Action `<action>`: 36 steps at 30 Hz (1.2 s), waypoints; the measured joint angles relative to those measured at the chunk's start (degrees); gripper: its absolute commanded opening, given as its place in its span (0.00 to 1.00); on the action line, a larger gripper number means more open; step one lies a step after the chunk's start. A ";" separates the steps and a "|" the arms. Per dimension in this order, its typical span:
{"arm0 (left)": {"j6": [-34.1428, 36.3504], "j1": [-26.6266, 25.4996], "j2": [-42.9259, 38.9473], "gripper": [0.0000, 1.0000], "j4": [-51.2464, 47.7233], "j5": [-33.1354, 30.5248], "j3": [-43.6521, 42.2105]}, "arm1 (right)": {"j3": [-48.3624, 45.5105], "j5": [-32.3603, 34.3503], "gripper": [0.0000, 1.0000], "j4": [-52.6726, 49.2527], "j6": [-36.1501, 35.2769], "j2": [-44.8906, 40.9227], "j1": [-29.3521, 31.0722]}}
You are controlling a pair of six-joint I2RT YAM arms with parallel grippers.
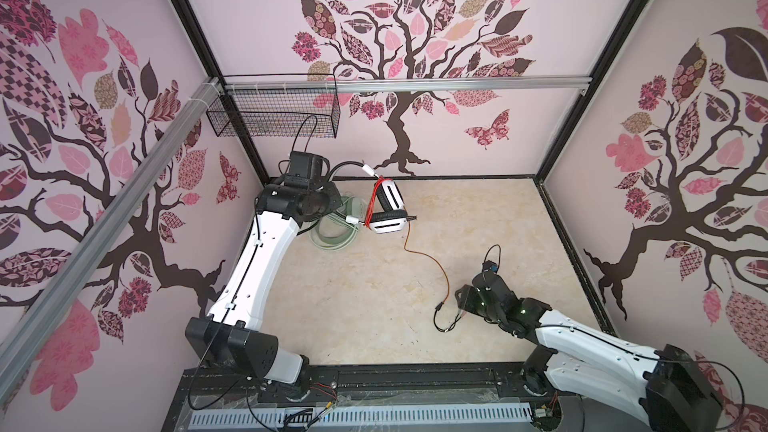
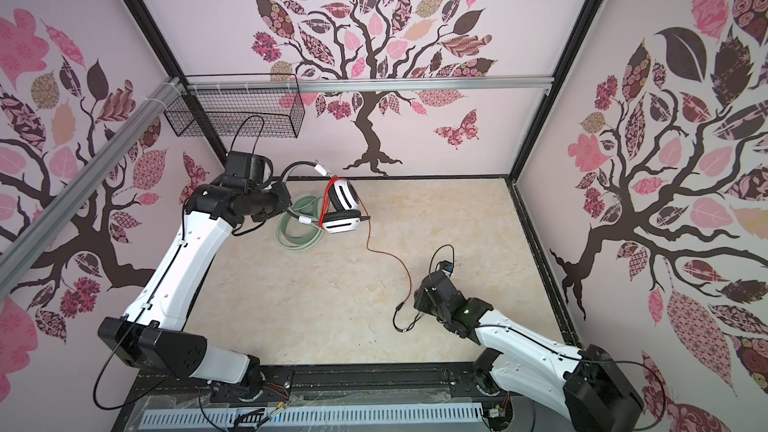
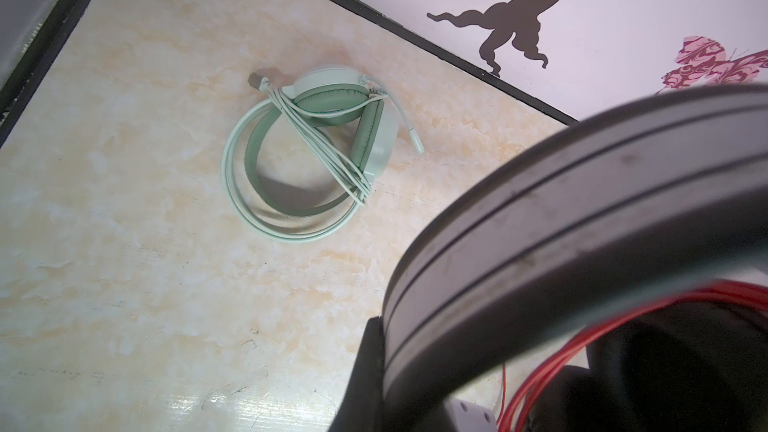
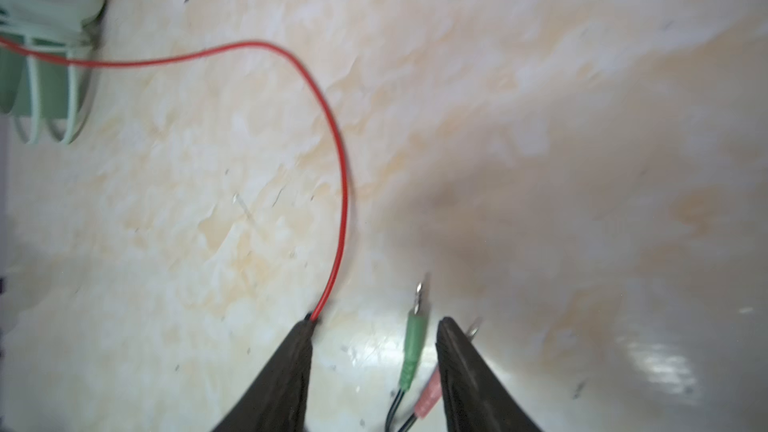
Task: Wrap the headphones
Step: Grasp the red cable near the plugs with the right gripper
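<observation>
Aluminium rail (image 1: 104,218), tree-papered walls (image 1: 457,130) enclose marbled tabletop (image 1: 353,292) bearing mint headphones (image 3: 324,101).

A pale, marbled surface (image 1: 353,292) is seen. At about 10 o'clock, green headphones (image 3: 328,103) are laid flat on it, wound in their own cord. A red cord (image 4: 344,184) is trailed across the middle to small plugs (image 4: 411,347) at about 6 o'clock.
</observation>
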 measured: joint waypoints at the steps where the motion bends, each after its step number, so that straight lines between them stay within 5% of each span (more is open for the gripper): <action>1: 0.00 0.02 0.00 0.00 0.02 -0.07 0.00 | 2.01 0.17 0.48 -1.09 -1.14 2.84 -0.11; 6: -0.09 0.74 0.00 0.00 0.02 0.90 0.00 | 7.45 -1.14 0.49 -4.26 -2.01 12.15 1.88; 11: -0.31 1.31 0.00 0.00 0.00 1.18 0.00 | 10.36 -1.03 0.50 -8.68 4.72 15.50 7.72; 19: -0.46 1.49 0.00 0.00 0.00 1.25 0.00 | 15.39 -1.01 0.46 -11.85 12.63 21.51 7.98; 30: -0.48 1.62 -0.26 0.00 0.00 1.57 0.00 | 18.05 -3.21 0.43 -9.97 14.73 27.19 8.02; 36: -0.50 2.32 -0.28 0.00 0.00 2.29 0.00 | 20.33 -3.98 0.22 -8.94 15.04 29.97 8.04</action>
